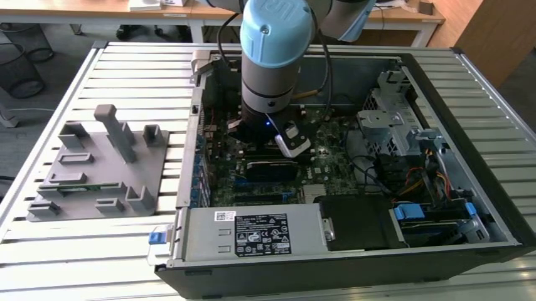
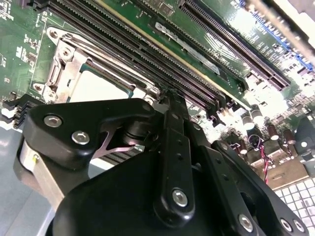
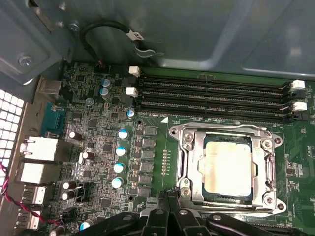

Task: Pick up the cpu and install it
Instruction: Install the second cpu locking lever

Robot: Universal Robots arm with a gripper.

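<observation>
Black jaws nearest, cpu (image 3: 228, 168) pale silver square seated in socket frame (image 3: 184, 169)

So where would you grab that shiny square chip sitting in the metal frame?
By its edges, coming straight down from above. The cpu lies flat inside the socket frame, so only its top faces out and the frame's metal crowds its sides; a sideways approach looks blocked. There's little edge to pinch, so this is a guess. The gripper is just beside the frame.

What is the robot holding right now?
Nothing. The cpu already sits in its socket on the motherboard, and the end effector beside it is shut with nothing between its fingers.
</observation>
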